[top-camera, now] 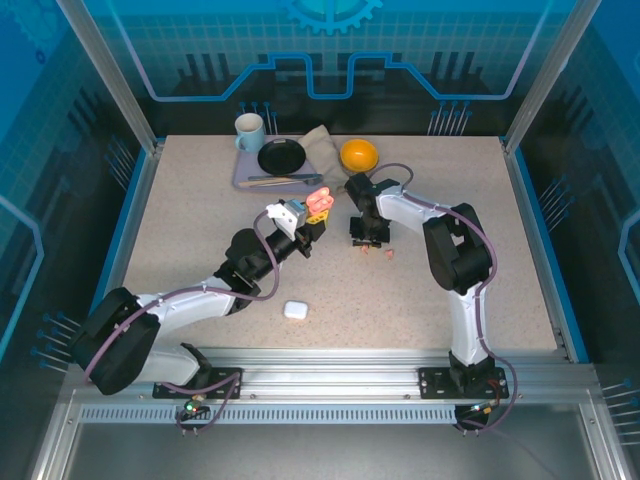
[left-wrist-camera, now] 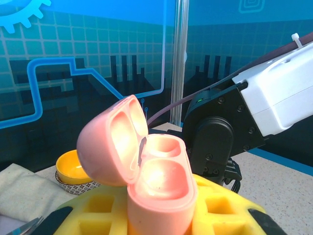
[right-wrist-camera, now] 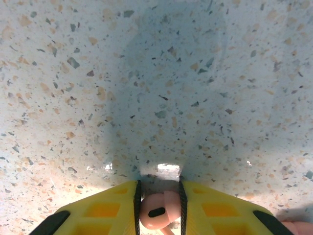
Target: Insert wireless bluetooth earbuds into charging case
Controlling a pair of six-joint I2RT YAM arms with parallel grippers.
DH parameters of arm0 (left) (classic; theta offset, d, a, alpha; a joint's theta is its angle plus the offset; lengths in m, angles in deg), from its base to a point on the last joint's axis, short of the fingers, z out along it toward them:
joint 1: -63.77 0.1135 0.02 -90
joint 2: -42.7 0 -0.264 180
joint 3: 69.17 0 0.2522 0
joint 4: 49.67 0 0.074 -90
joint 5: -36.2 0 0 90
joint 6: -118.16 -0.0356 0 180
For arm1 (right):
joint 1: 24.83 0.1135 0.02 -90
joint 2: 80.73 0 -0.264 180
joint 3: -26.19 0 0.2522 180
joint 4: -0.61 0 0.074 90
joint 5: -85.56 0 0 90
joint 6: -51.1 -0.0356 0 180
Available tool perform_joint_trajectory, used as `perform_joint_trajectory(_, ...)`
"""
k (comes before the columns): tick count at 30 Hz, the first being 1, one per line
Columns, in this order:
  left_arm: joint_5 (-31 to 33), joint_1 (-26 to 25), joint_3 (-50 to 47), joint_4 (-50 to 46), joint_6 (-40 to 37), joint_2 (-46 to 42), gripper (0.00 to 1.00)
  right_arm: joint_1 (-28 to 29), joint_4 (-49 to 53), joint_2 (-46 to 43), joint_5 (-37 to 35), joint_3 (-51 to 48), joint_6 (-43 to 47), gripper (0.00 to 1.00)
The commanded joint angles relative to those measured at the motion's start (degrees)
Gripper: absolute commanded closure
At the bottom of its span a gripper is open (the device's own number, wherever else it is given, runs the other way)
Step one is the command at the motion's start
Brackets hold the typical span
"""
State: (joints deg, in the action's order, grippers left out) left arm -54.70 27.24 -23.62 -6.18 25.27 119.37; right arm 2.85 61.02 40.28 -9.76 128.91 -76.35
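Mid-table, clamps left gripper (left-wrist-camera: 161, 213) jaws on open pink charging case (left-wrist-camera: 164, 183), held aloft, and right gripper (right-wrist-camera: 159, 196) jaws on pink earbud (right-wrist-camera: 156, 214) down on speckled tabletop (right-wrist-camera: 156, 73).

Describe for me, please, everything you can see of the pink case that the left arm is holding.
The pink case is a rounded shell of glossy, slightly translucent plastic, hinged open. Its lid leans back to the left and shows two hollows. The base faces up with two wells, which look empty. It stands clamped between the yellow fingers of the left gripper, held above the table. Nothing else touches it.
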Motion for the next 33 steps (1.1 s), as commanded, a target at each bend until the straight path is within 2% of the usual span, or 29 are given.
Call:
perform_joint_trajectory(1,-1.19,0.41,2.31,1.09,0.87,0.24,1.0,-0.43,-0.6,0.07,1.56,0.88,-0.49,0.75)
perform_joint_trajectory(16,-1.28,0.43,2.66,0.5,0.96,-0.11,1.0,-0.5,-1.8,-5.32,1.77,-1.33,-1.48,0.75)
perform_joint_trajectory(26,-1.4,0.42,2.83,0.14,1.16,-0.18,1.0,-0.29,-2.56,-4.24,1.52,-4.36,-2.1,0.76)
perform_joint_trajectory(33,-1.47,0.46,2.84,0.23,1.42,-0.21,1.0,0.69,1.3,-1.91,-2.18,-2.95,-1.4,0.74)
